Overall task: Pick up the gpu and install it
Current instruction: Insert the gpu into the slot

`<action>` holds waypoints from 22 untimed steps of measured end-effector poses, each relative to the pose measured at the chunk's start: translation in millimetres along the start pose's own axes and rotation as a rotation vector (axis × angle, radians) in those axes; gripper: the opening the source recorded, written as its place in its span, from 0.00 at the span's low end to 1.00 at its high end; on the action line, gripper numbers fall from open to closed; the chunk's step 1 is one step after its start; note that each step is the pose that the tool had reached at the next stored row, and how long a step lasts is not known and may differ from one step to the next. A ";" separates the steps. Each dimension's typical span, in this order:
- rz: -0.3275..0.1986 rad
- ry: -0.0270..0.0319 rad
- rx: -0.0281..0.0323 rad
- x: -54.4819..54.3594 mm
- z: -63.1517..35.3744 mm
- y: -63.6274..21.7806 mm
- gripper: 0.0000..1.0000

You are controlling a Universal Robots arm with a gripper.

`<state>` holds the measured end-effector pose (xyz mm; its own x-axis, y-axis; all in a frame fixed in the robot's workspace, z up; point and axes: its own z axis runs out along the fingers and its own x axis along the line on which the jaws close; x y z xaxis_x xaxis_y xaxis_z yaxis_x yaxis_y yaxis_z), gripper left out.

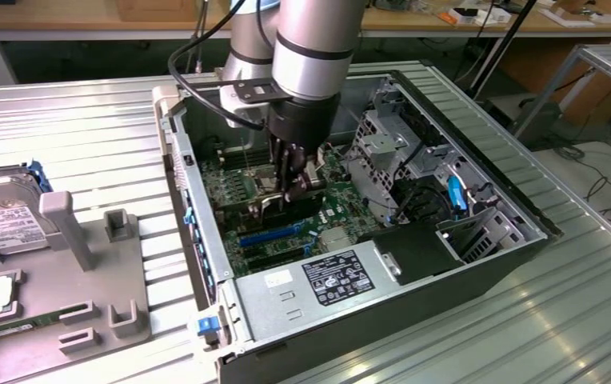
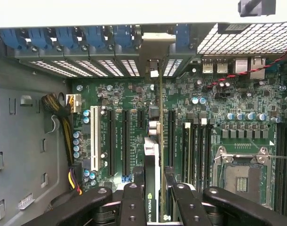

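Ribbed metal table (image 1: pixel 81 120), open computer case (image 1: pixel 474 132), gripper (image 2: pixel 155 200) clamped on gpu (image 2: pixel 161 117) — upright over motherboard (image 2: pixel 237 94)

The gpu (image 2: pixel 155 141) stands on edge inside the computer case (image 1: pixel 185 184) — hard drive (image 1: pixel 1 216) well apart, exterior view's left.

Count: one PC case (image 1: pixel 480 122), one motherboard (image 2: pixel 134 94), one gpu (image 2: pixel 153 205), one tool (image 1: pixel 289 189). On the board: one white slot (image 2: pixel 94 143), one CPU socket (image 2: pixel 242 179); one power supply (image 1: pixel 327 280) in the case. On the worktop (image 1: pixel 92 120): one hard drive (image 1: pixel 1 218), one grey fixture tray (image 1: pixel 124 290).
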<state>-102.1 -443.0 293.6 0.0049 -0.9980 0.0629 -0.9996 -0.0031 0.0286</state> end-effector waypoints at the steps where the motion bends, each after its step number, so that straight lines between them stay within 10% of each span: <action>1: 0.000 0.0001 0.0000 0.0 0.1 0.1 0.27; 22: 0.000 0.0001 0.0052 -0.2 3.1 4.4 0.27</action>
<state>-106.5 -443.0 290.7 0.0045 -0.9980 0.0630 -0.9997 -0.0031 0.0234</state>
